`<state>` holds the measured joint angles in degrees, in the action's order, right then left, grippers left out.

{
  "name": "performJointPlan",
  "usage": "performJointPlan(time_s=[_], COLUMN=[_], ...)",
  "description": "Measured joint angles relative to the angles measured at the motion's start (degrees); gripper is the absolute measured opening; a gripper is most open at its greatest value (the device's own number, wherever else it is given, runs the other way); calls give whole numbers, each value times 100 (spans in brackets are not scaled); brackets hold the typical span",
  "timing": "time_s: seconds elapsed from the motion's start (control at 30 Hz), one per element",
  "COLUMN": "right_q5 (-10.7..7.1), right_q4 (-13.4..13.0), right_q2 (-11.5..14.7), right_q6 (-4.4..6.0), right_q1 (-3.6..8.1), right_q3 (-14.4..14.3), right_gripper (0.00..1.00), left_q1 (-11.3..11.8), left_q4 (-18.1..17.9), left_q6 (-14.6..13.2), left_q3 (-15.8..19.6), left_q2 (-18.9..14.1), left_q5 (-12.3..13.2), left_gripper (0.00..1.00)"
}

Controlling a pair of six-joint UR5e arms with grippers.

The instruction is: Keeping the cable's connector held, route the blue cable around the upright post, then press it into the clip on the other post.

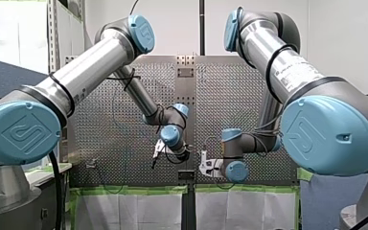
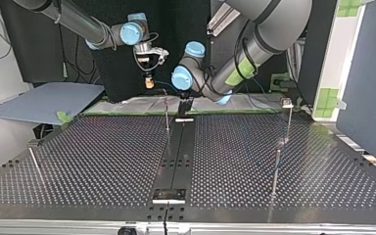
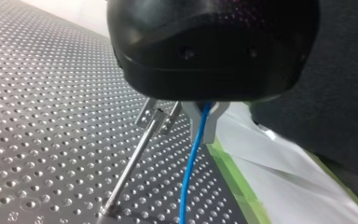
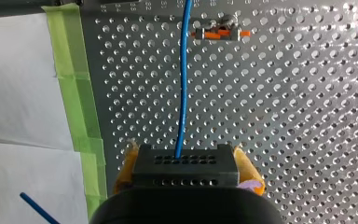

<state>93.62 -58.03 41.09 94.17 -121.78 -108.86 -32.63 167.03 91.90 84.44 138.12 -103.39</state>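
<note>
Closest up, the black connector (image 4: 185, 173) sits clamped between my right gripper's (image 4: 185, 161) yellow pads, blue cable (image 4: 182, 84) running ahead just beside an orange clip (image 4: 220, 32), while my left gripper (image 3: 204, 127) is pinched narrow on that cable next to a thin post (image 3: 137, 156). Best bet imo: hold the connector firm, let cable slide through the left fingers, sweep low round the post. Two more posts (image 2: 288, 122) at the top view's right could snag slack.
</note>
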Motion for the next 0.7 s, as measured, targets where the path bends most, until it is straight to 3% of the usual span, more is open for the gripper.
performJointPlan(time_s=[0.27, 0.7], right_q5=[-124, -380], right_q4=[-86, -117], right_q2=[-10, -45], right_q6=[82, 189], right_q1=[118, 359], right_q3=[6, 126], right_gripper=[0, 0], left_q1=[-1, -6], left_q4=[-275, -690], left_q6=[321, 619], left_q3=[0, 0], left_q2=[92, 224], left_q5=[97, 206], left_gripper=[0, 0])
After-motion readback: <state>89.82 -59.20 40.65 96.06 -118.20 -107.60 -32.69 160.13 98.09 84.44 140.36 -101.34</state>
